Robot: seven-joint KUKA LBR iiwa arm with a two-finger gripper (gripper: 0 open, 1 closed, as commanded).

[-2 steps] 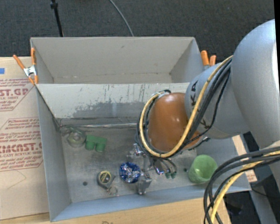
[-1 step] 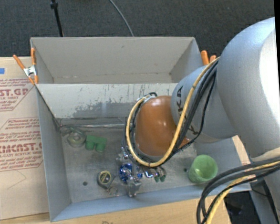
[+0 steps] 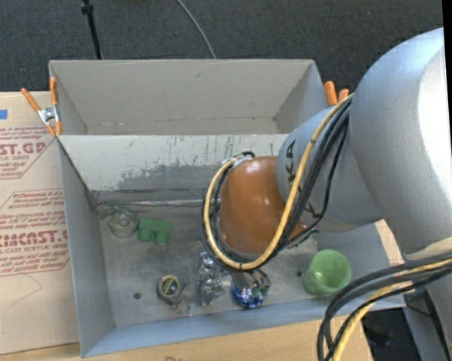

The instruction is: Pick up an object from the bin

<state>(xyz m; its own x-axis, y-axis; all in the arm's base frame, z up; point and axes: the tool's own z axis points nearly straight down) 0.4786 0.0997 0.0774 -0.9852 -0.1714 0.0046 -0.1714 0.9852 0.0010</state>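
My gripper (image 3: 210, 277) reaches down below the orange wrist cover to the bin floor, near the front wall and a little right of the middle. A small blue and white ball (image 3: 249, 294) lies just to its right, close against the front wall. A small round brass-coloured thing (image 3: 169, 287) rests on the floor to its left. Nothing shows in the gripper's hold.
A light green cup (image 3: 327, 271) lies at the front right of the bin. A green plastic piece (image 3: 154, 232) and a clear ring (image 3: 122, 222) sit at the left, near the back slope. The arm and its cables cover the right side.
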